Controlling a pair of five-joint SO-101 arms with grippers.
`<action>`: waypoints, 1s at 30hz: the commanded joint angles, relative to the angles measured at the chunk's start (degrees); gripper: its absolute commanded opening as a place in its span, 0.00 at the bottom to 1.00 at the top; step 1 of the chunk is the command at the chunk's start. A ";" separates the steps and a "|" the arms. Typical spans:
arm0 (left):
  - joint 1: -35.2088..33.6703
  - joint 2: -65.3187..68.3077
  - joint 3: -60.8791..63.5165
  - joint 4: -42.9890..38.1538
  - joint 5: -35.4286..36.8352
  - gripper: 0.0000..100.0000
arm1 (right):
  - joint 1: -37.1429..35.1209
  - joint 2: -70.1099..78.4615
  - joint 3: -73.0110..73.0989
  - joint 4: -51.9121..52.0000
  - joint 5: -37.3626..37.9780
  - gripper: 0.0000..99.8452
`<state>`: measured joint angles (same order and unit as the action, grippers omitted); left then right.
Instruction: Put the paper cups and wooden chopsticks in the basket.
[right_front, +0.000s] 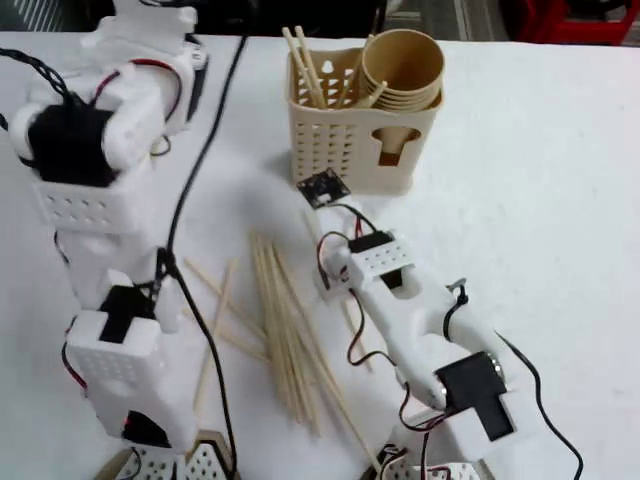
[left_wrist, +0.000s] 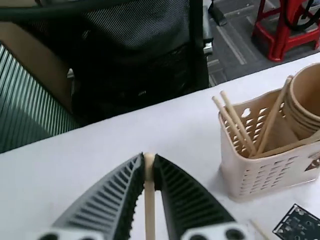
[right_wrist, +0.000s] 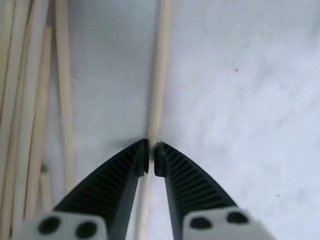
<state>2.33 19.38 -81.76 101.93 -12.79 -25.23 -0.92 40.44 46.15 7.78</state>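
Observation:
The cream plastic basket (right_front: 345, 150) stands at the back of the table and holds stacked paper cups (right_front: 405, 65) and a few wooden chopsticks (right_front: 305, 65). Several more chopsticks (right_front: 285, 330) lie loose in front of it. My left arm (right_front: 90, 150) is raised at the left; its gripper (left_wrist: 149, 165) is shut on one chopstick (left_wrist: 149, 200), well short of the basket (left_wrist: 260, 170). My right arm (right_front: 400, 300) reaches down beside the pile. Its gripper (right_wrist: 151, 156) is shut on a single chopstick (right_wrist: 159, 65) lying on the table.
A small black circuit board (right_front: 322, 187) lies just in front of the basket, near my right wrist. A black cable (right_front: 205, 150) runs across the table past my left arm. A dark chair (left_wrist: 140, 50) stands beyond the far table edge. White tabletop (right_front: 540, 200) is open at the right.

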 joint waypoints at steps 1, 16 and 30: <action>3.82 -0.40 -5.27 -1.93 0.62 0.02 | 0.48 0.22 -2.29 1.63 0.35 0.02; 15.25 -0.04 -6.15 -20.04 0.62 0.02 | 0.48 0.57 -2.29 1.54 0.35 0.02; 22.37 4.18 -6.24 -37.01 0.62 0.02 | 0.48 0.66 -2.29 1.54 0.35 0.02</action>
<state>23.78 21.14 -86.68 70.90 -12.88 -25.23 -0.48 39.74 47.30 7.78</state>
